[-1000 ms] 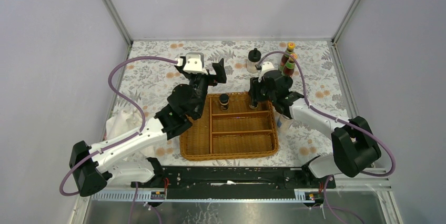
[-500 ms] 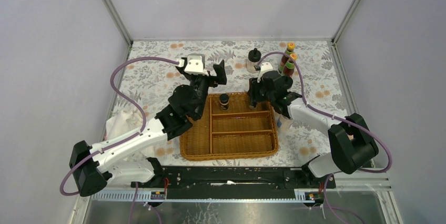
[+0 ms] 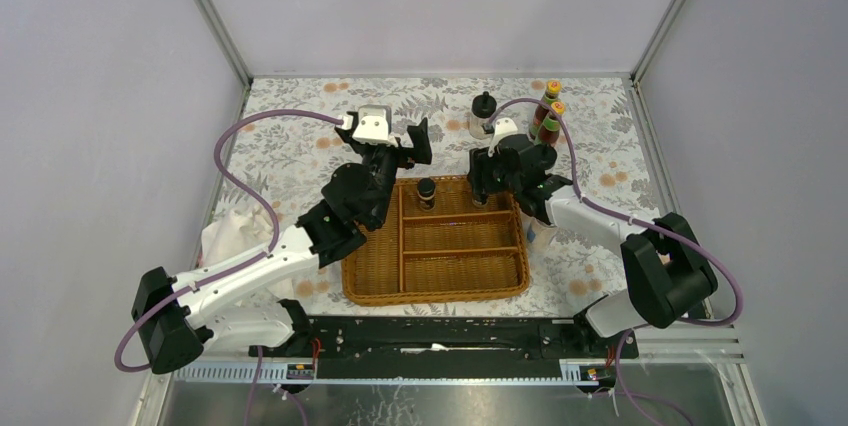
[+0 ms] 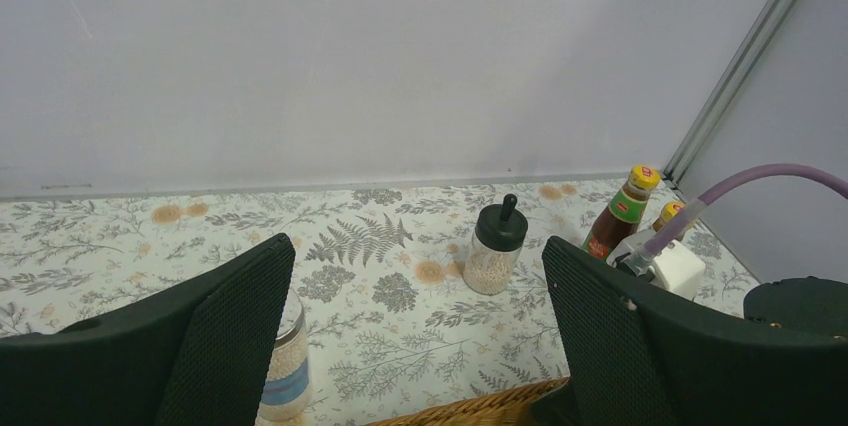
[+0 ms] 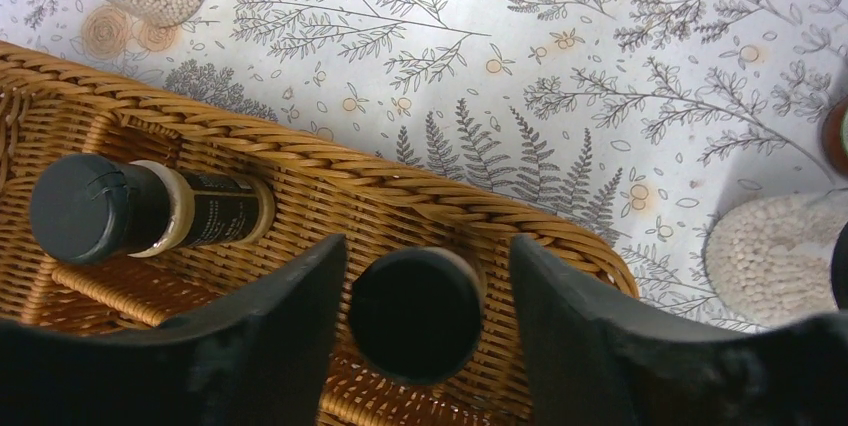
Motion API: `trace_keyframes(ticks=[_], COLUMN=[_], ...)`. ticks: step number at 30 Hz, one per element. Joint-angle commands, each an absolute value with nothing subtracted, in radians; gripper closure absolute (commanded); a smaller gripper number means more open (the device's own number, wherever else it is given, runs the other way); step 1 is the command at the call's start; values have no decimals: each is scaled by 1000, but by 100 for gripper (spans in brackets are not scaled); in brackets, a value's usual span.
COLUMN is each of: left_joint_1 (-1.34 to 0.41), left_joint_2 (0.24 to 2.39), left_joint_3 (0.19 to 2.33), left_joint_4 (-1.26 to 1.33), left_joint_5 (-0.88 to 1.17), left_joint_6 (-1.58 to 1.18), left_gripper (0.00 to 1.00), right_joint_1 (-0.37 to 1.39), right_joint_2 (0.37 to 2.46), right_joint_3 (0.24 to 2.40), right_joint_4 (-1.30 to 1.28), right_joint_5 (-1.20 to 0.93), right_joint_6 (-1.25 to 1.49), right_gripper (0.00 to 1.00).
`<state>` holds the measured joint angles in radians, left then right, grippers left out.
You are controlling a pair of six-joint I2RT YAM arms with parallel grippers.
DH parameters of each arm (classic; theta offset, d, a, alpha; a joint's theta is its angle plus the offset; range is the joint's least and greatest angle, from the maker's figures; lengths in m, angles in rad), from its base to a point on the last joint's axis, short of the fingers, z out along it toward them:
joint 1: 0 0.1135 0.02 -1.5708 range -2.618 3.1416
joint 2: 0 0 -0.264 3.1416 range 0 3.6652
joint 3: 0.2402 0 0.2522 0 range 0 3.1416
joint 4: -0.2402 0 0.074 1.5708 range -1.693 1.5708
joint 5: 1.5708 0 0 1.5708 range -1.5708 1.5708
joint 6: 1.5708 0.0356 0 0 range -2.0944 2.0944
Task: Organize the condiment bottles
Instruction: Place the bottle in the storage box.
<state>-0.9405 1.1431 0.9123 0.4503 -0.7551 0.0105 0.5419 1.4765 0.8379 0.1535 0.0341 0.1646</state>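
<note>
Between the jaws of the right gripper [image 5: 428, 251], which stand apart with a sliver of space on either side, sits a dark black-capped jar [image 5: 415, 314] in the far compartment of the wicker basket [image 5: 300, 161]. A second dark jar [image 5: 120, 208] stands in the same compartment, to its left. The left gripper [image 4: 415, 256] hangs above the surface [image 3: 290, 146] just beyond the basket's far edge, jaws spread wide around nothing. Beyond it on the flowered cloth stand a cream jar with a black knobbed lid [image 4: 497, 246], two yellow-capped bottles [image 4: 625, 208] near the far right corner, and a blue-white shaker [image 4: 285, 371] partly hidden behind one finger.
</note>
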Motion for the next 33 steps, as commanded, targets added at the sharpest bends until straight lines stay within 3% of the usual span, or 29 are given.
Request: trace_keyframes(ticks=[1, 3, 7, 22, 33], left_joint_1=[-933, -933, -933, -933, -933], left_joint_2=[1126, 1124, 1124, 1134, 1150], left_joint_3=[899, 899, 897, 906, 953], left_joint_4=[480, 479, 481, 480, 471], left_joint_5=[-762, -762, -762, -758, -750], left_joint_6=[2, 2, 2, -25, -15], left_gripper=[1, 1, 1, 1, 1], right_joint_1=[553, 553, 554, 559, 561], right_joint_2=[1494, 1493, 1487, 1455, 1459], right_joint_3=[841, 842, 842, 895, 1221], right_joint_4=[171, 169, 169, 133, 8], right_joint_5=[22, 21, 24, 28, 63], right_joint_6=[152, 152, 151, 139, 75], right_gripper=[27, 17, 7, 6, 0])
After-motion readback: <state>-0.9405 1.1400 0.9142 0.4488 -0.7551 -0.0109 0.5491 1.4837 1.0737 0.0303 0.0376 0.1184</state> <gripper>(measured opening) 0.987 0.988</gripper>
